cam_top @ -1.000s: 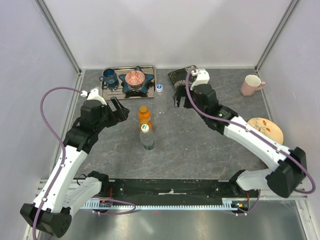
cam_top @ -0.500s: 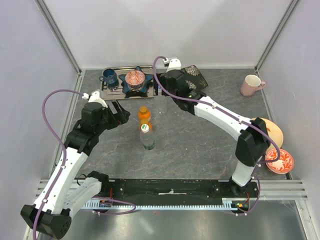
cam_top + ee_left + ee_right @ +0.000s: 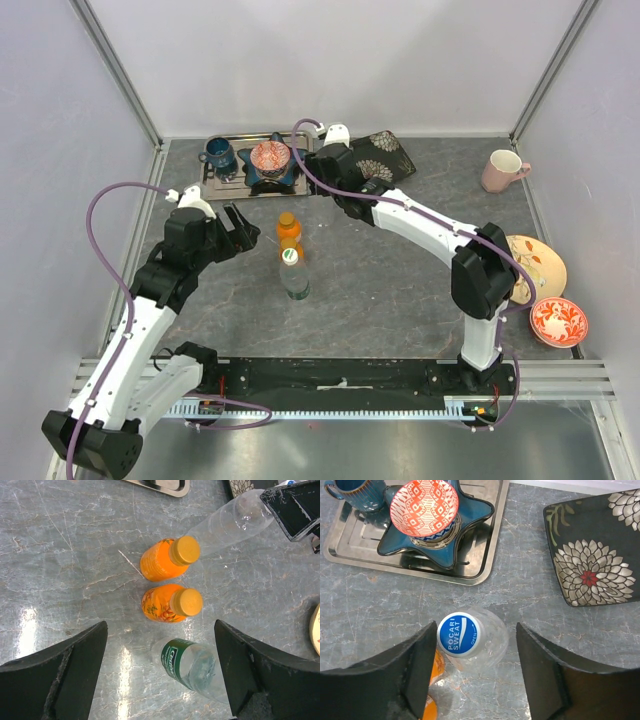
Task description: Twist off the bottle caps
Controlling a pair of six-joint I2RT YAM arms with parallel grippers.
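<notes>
A clear bottle (image 3: 482, 642) with a blue Pocari Sweat cap (image 3: 460, 634) stands between the fingers of my right gripper (image 3: 476, 630), which is open; the left finger is close to the cap. In the top view my right gripper (image 3: 322, 175) hides this bottle. Two orange bottles (image 3: 165, 560) (image 3: 170, 602) with orange caps and a clear green-labelled bottle (image 3: 192, 665) stand ahead of my open, empty left gripper (image 3: 160, 627). In the top view my left gripper (image 3: 248, 225) is left of the orange bottles (image 3: 289, 232) and the white-capped clear bottle (image 3: 293, 274).
A metal tray (image 3: 300, 140) at the back holds a blue mug (image 3: 218, 155) and a star dish with a red patterned bowl (image 3: 270, 157). A black floral plate (image 3: 385, 150) lies behind the right arm. A pink mug (image 3: 503, 168), a plate (image 3: 540, 262) and a red bowl (image 3: 558, 322) sit at the right.
My right arm has swung left from the black plate to over the Pocari bottle, uncovering the red bowl at the right. My left arm has barely moved.
</notes>
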